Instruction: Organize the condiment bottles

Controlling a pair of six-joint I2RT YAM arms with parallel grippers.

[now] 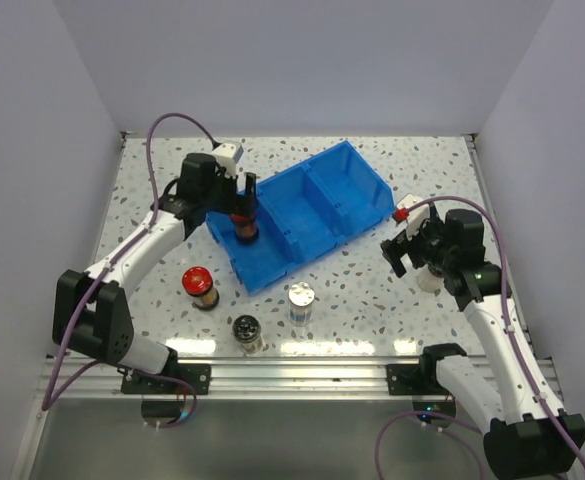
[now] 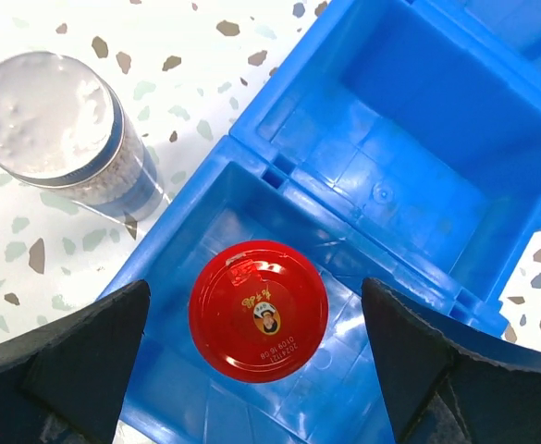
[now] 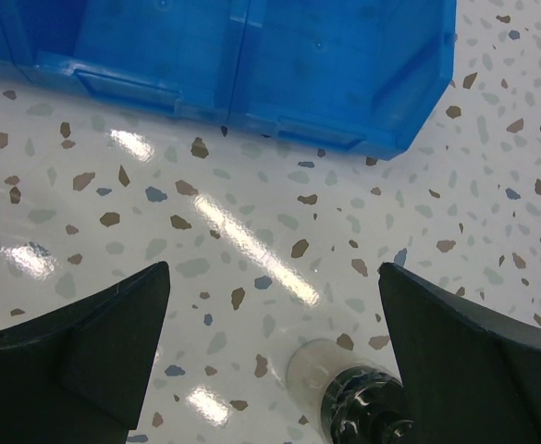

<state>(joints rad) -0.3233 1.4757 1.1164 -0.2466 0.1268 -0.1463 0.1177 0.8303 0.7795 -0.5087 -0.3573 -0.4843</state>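
Though apart, two red-capped bottles (image 1: 243, 222) (image 1: 199, 284)

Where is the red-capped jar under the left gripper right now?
Top view, left side: the red-capped jar stands upright in the blue bin's near-left end compartment, beneath the open left gripper, touching neither finger.

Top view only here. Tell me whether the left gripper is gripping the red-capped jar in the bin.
Observer: No. The left gripper is open, its fingers clear of the red-capped jar on both sides.
Operator: Check for jars hidden from me there.
Observer: One silver-capped jar stands on the table just outside the blue bin.
Operator: Report the right side.
Observer: The right gripper is open over a jar, touching nothing.
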